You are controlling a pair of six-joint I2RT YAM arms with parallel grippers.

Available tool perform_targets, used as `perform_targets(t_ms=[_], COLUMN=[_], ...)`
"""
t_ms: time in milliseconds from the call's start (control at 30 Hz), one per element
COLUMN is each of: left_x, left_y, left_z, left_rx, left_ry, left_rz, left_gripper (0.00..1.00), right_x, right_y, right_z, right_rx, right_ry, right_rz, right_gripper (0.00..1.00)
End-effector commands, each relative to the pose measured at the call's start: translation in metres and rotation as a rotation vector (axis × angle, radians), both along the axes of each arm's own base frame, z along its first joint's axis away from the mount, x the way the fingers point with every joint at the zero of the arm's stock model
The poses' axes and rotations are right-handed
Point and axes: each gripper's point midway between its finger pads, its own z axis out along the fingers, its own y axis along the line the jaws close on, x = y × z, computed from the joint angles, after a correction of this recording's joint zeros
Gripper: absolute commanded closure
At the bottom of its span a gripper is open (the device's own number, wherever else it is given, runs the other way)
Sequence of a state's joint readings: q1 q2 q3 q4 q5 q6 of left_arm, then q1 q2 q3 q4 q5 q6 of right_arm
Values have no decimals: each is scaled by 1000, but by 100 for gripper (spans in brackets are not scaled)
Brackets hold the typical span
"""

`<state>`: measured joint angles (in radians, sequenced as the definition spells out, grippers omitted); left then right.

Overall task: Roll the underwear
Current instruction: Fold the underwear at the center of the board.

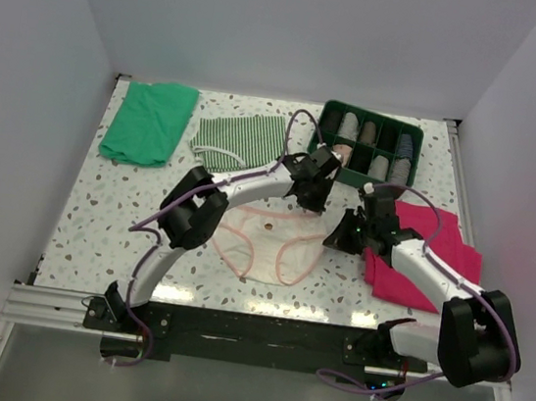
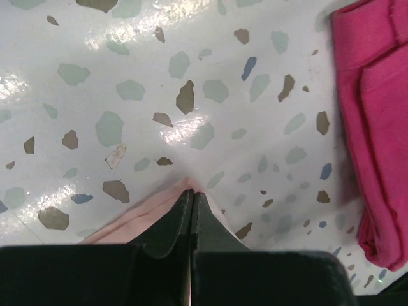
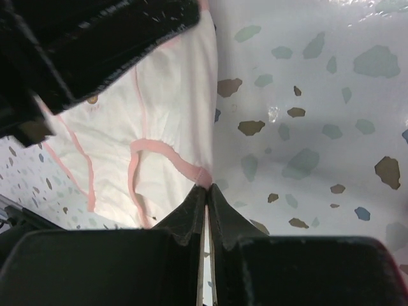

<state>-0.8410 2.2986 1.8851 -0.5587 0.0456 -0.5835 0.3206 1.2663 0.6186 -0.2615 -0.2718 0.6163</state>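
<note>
The underwear [image 1: 272,246] is pale pink with darker pink edging and lies spread flat at the middle of the table. My left gripper [image 1: 309,204] is shut on its far waistband edge; the pink cloth [image 2: 137,217] shows pinched at the fingertips [image 2: 191,193]. My right gripper [image 1: 340,238] is shut on the underwear's right corner, where the darker pink edging [image 3: 185,167] meets the tips [image 3: 206,188]. The left arm [image 3: 95,38] crosses the upper left of the right wrist view.
A bright magenta cloth [image 1: 429,256] lies right of the underwear, under the right arm, and shows in the left wrist view [image 2: 376,127]. A green-and-white striped cloth [image 1: 242,138] and a green cloth [image 1: 150,121] lie at the back left. A green compartment tray [image 1: 369,145] of rolls stands at the back.
</note>
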Motion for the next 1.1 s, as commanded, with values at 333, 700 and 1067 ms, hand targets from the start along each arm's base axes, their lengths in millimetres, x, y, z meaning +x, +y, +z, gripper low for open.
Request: perform_targets(t_ms=[333,700,1067], left_x=[5,5,19], left_y=[-7,24,79], left_z=[91,112,121], left_rx=[-155,-151,-171], left_ry=[-144,-197,-214], left_rz=[-4,39,102], left_gripper=[100,100,100], right_x=[-15,-19,-15], right_y=[14,54,111], right_z=[14,52,81], right_rx=[-81,-46,0], right_ry=[-21,-103,-137], right_rz=[51,105,191], right_gripper=[96,96,95])
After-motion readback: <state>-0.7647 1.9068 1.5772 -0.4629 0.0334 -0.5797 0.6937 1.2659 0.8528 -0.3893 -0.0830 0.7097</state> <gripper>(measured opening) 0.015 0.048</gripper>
